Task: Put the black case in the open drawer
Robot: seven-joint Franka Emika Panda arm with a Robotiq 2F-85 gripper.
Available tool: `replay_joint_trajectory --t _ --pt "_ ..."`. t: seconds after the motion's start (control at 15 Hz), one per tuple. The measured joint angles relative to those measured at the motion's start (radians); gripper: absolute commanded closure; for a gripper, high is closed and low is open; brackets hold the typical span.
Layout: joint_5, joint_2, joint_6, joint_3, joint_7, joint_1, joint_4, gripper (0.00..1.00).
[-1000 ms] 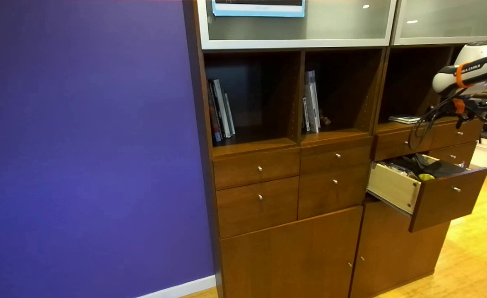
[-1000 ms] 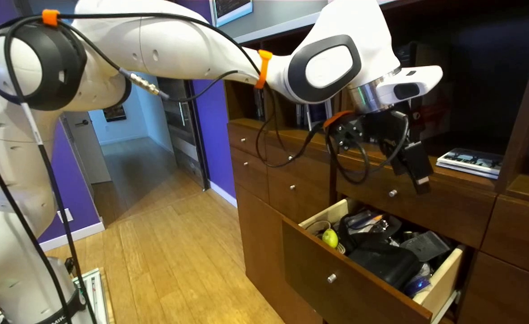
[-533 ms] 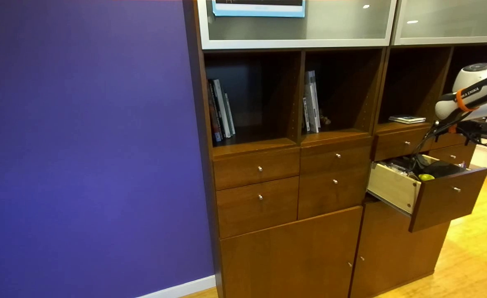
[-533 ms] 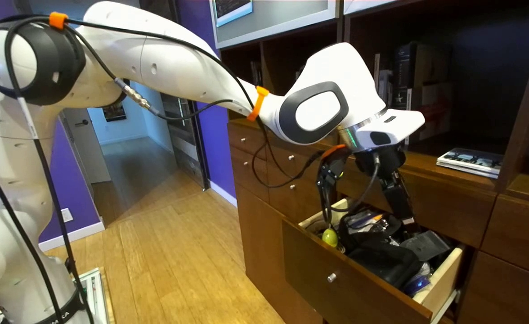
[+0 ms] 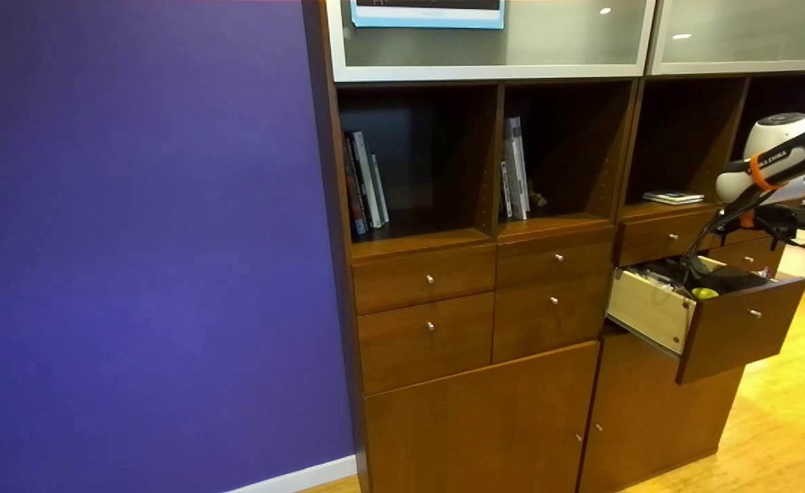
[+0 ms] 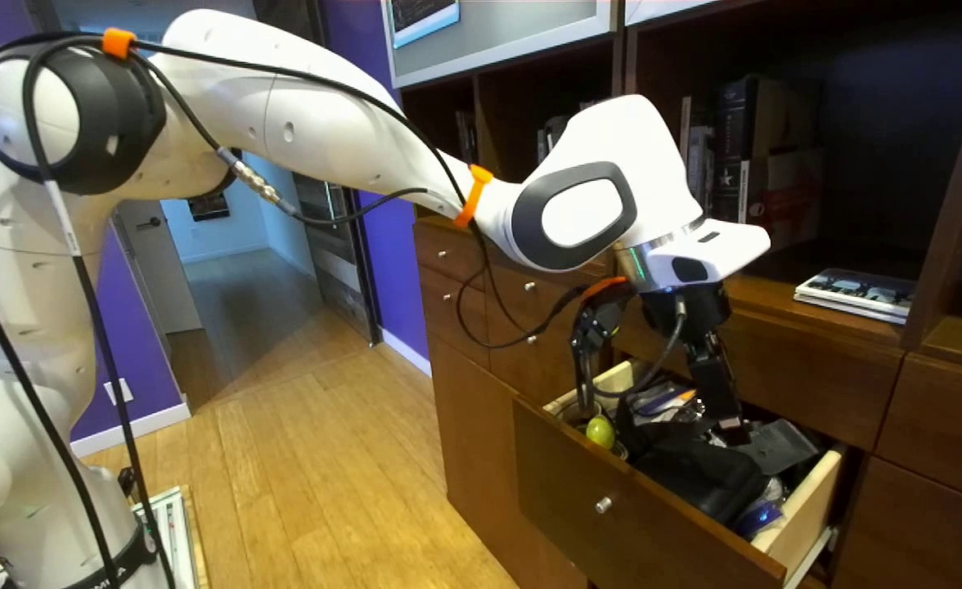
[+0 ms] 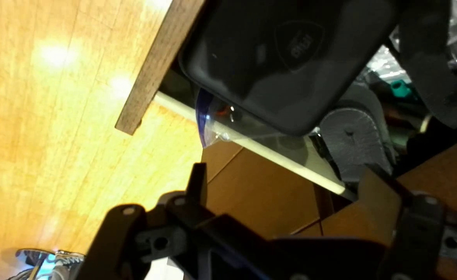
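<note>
The open drawer [image 5: 731,335] has a reddish-brown front and pale sides, and shows in both exterior views [image 6: 653,523]. Its pale side edge [image 7: 275,155] crosses the wrist view. A black case [image 6: 698,474] lies in the drawer on other items, close behind the front. In the wrist view the case [image 7: 290,74] is a rounded dark shape with a faint shield logo. My gripper [image 6: 728,424] points down over the back part of the drawer, behind the case. In the wrist view the gripper [image 7: 286,173] is open, with nothing between its fingers. The case lies beyond the fingertips.
Around the case lie a grey pouch [image 6: 775,446], a yellow-green item [image 6: 600,431] and other clutter. The cabinet front with closed drawers [image 6: 792,368] rises just behind the gripper. Flat cases [image 6: 856,294] lie on the shelf above. A cable loop hangs from the arm into the drawer.
The arm has come down from shelf height, and the gripper is now low over the drawer's contents. Most of the drop was in the first half second. The case and drawer have not moved.
</note>
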Motion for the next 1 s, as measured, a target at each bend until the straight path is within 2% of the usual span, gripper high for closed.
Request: replay_joint_trajectory --t 0.4,0.8,1.0 --pt "-0.027 0.104 -0.041 -0.023 0.057 0.0 0.047 0.0" --pt "-0.033 0.19 0.032 -0.052 0.173 0.0 0.122 0.0" --pt "-0.033 0.223 0.032 -0.065 0.223 0.0 0.15 0.0"
